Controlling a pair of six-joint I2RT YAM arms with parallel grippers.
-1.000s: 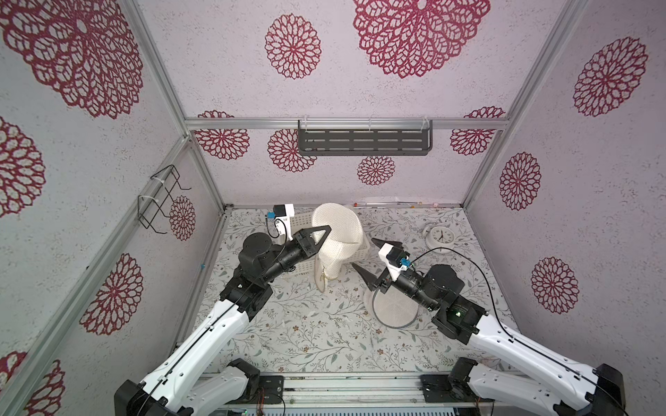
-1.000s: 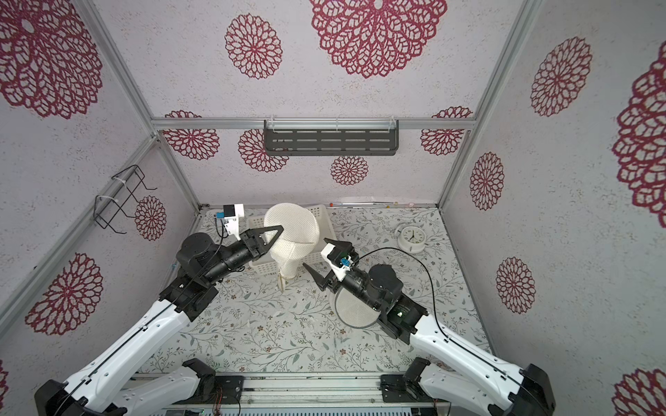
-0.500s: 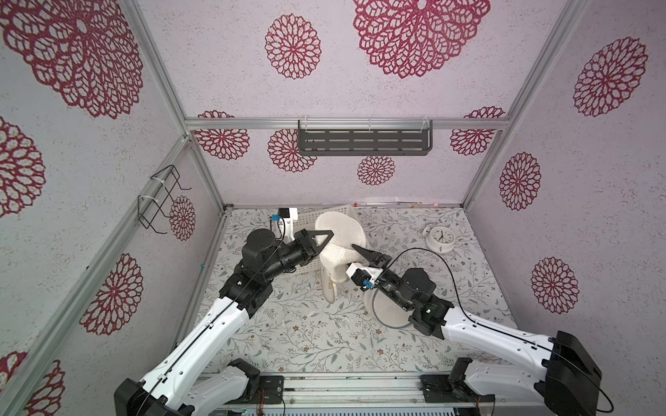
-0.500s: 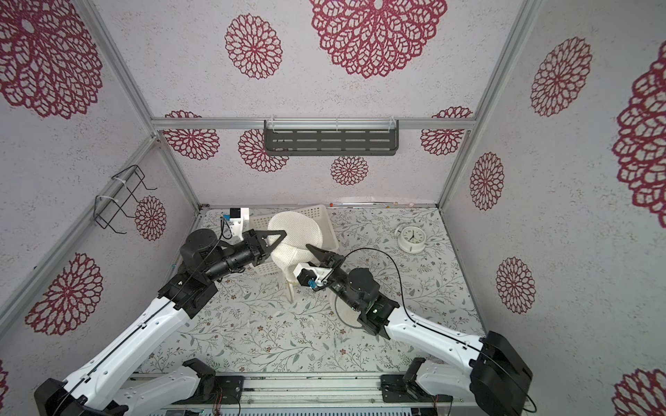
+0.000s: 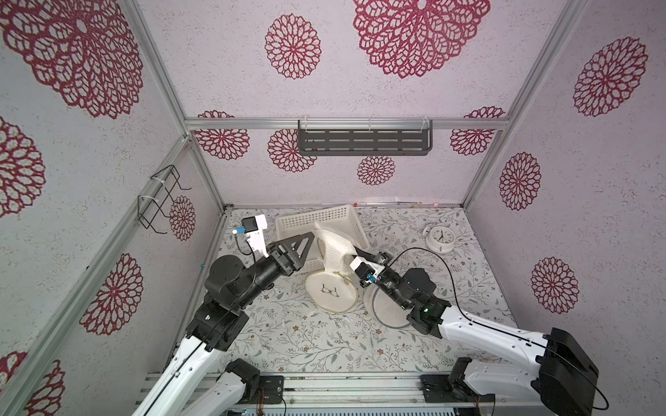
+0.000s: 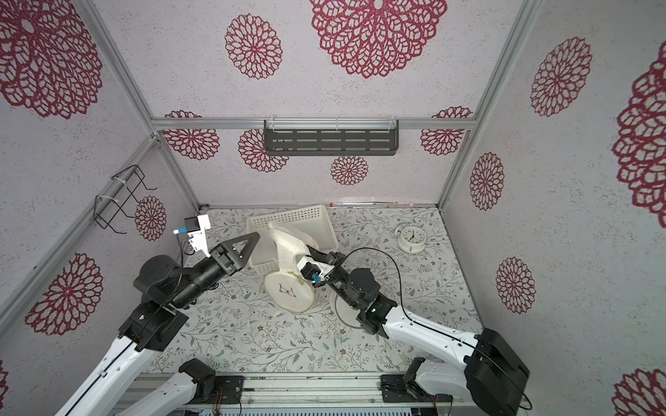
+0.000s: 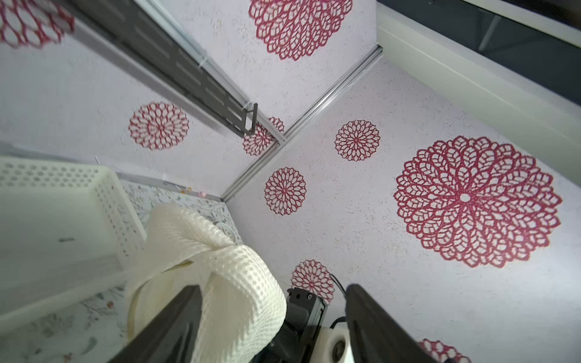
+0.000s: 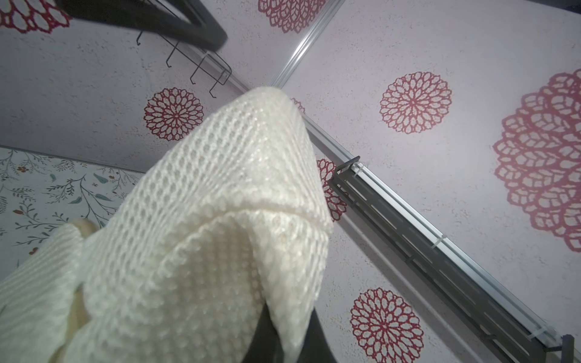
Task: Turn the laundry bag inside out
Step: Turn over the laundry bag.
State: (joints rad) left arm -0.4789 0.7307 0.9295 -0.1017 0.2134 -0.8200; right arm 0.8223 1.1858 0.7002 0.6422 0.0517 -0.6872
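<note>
Since a second ago the left gripper (image 7: 272, 287) has let go, its fingers now wide apart beside the mesh. The right gripper (image 5: 356, 251) has clamped shut, apparently on the laundry bag (image 5: 333, 252). The bag stands mid-frame before the white basket (image 5: 324, 216), its round end hanging above the floral table (image 5: 288, 335).

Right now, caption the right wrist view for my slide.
Right gripper shut on the white mesh laundry bag, which drapes over it; grey wall shelf behind.
</note>
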